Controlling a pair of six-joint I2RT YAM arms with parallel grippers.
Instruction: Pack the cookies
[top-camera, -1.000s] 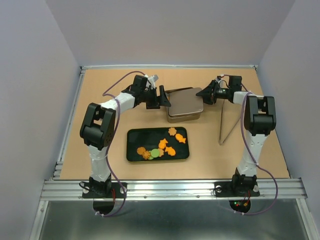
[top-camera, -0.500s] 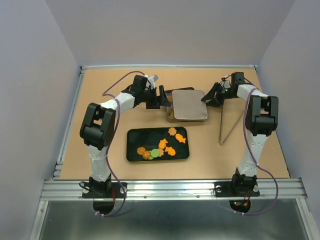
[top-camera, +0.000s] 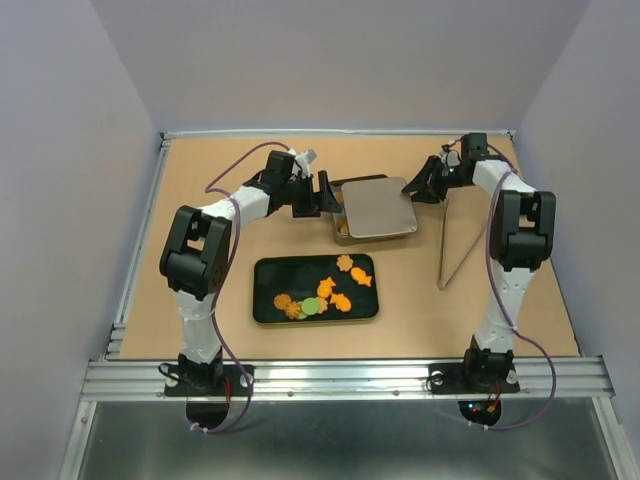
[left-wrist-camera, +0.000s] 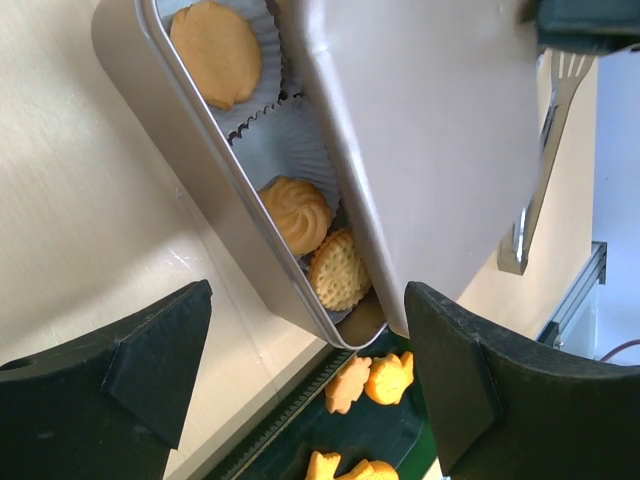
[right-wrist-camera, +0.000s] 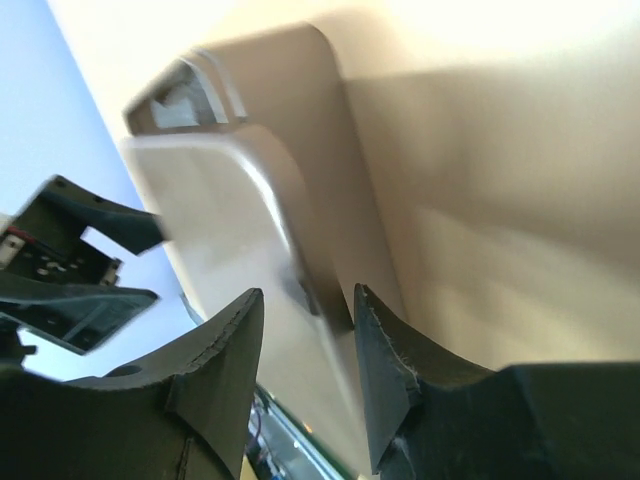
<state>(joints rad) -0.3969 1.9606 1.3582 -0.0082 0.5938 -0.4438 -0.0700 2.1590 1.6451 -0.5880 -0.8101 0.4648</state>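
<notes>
Orange fish, star and flower cookies (top-camera: 325, 290) and a green one lie on a black tray (top-camera: 262, 300). Behind it stands a metal tin (top-camera: 372, 238) with its lid (top-camera: 378, 205) slid to the right and tilted. That leaves round cookies (left-wrist-camera: 297, 212) in white paper cups (left-wrist-camera: 275, 150) showing along the tin's left side. My left gripper (top-camera: 333, 195) stands open at the tin's left end (left-wrist-camera: 308, 300), holding nothing. My right gripper (top-camera: 418, 186) is at the lid's far right corner, its jaws either side of the lid's rim (right-wrist-camera: 307, 295).
Thin metal tongs (top-camera: 445, 240) lie on the brown table to the right of the tin, pointing toward the near edge. The black tray sits just in front of the tin. Low rails border the table.
The lid, which lay a little askew on the tin, has been drawn to the right and lifted at its right side by my right gripper. The left arm has stayed where it was.
</notes>
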